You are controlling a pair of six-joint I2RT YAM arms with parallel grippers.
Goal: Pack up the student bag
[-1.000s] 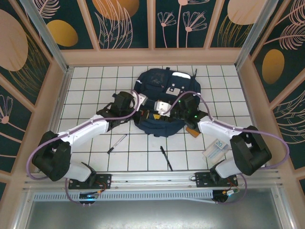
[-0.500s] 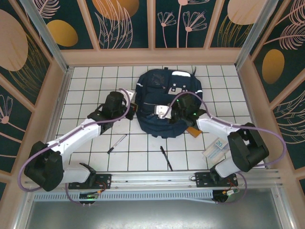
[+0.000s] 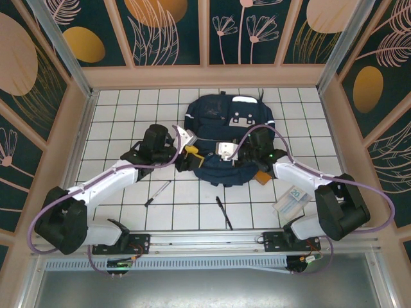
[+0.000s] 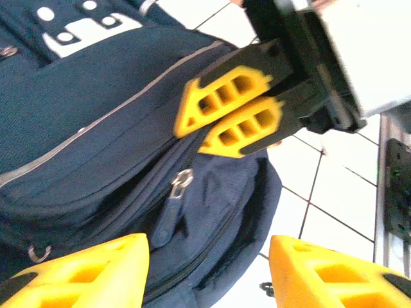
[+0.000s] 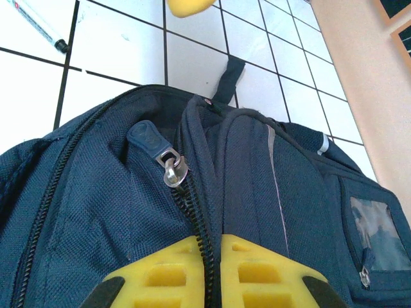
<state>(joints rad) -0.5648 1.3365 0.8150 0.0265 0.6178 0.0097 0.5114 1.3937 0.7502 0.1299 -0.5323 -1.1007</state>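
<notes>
The right claw, pinched shut on the student bag's seam, has the zipper pull just ahead along the track, while the left claw stands wide, facing it.

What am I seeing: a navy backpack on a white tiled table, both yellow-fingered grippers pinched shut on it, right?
Not quite: only the right gripper is pinched shut on the student bag; the left gripper stands open, jaws apart, as the left wrist view shows. The rest holds.
</notes>
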